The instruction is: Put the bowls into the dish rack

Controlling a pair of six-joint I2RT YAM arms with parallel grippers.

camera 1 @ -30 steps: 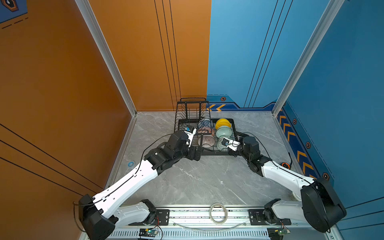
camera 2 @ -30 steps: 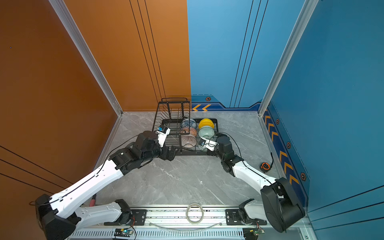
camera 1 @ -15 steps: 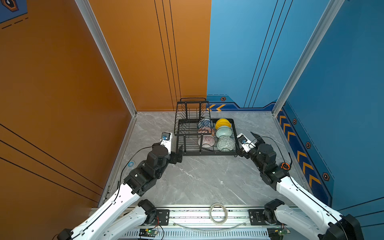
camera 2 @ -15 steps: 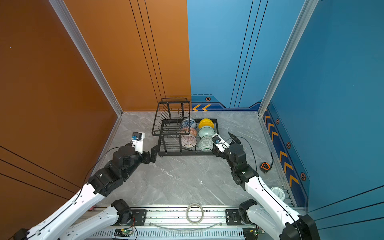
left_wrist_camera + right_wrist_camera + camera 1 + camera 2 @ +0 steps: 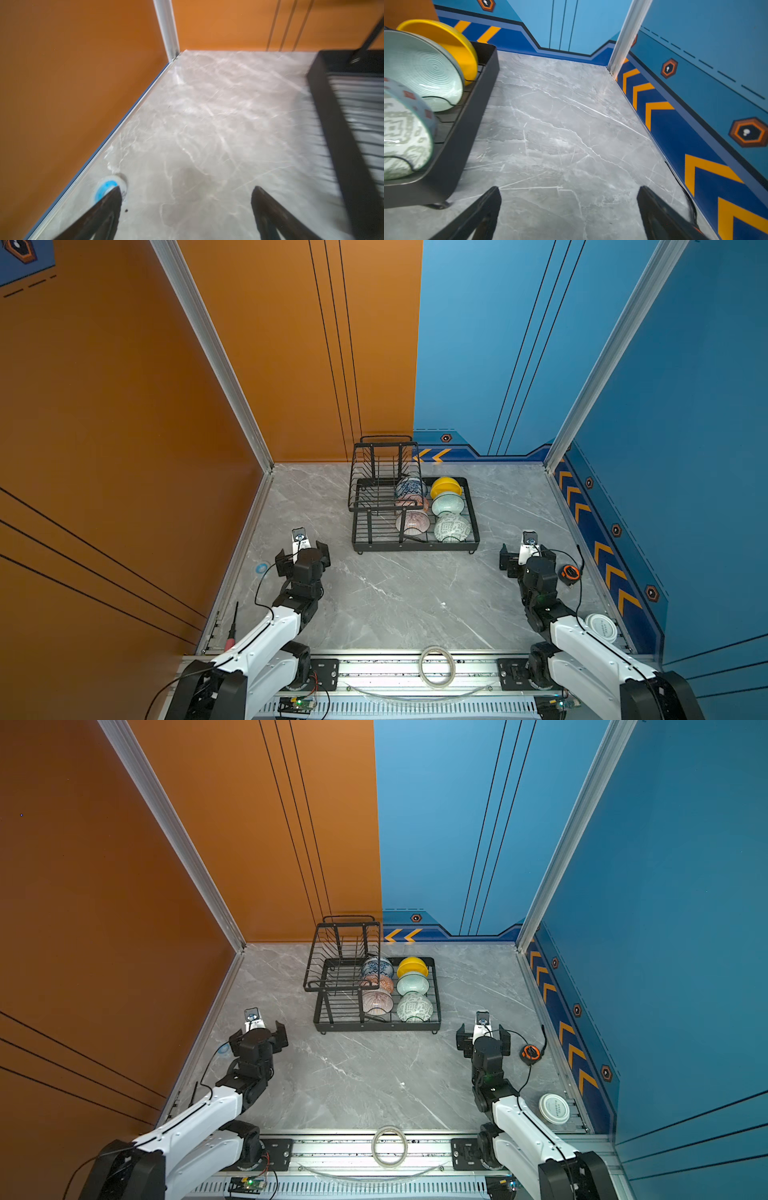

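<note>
Top views: six bowls [image 5: 446,504] in one dish rack [image 5: 415,549]; left hand [image 5: 302,556], right hand [image 5: 526,559] both spread wide, empty.

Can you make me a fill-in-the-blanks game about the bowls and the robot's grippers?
1. The dish rack holds ___ bowls.
2. The left gripper and the right gripper are both wide ___ with nothing between the jaws.
3. The bowl just behind the pale green bowl is plain ___.

Missing words: six; open; yellow.

left pincer [image 5: 188,188] spread over marble floor [image 5: 207,124] | blue disc [image 5: 108,184] partly behind it | dish rack [image 5: 342,145] near
</note>
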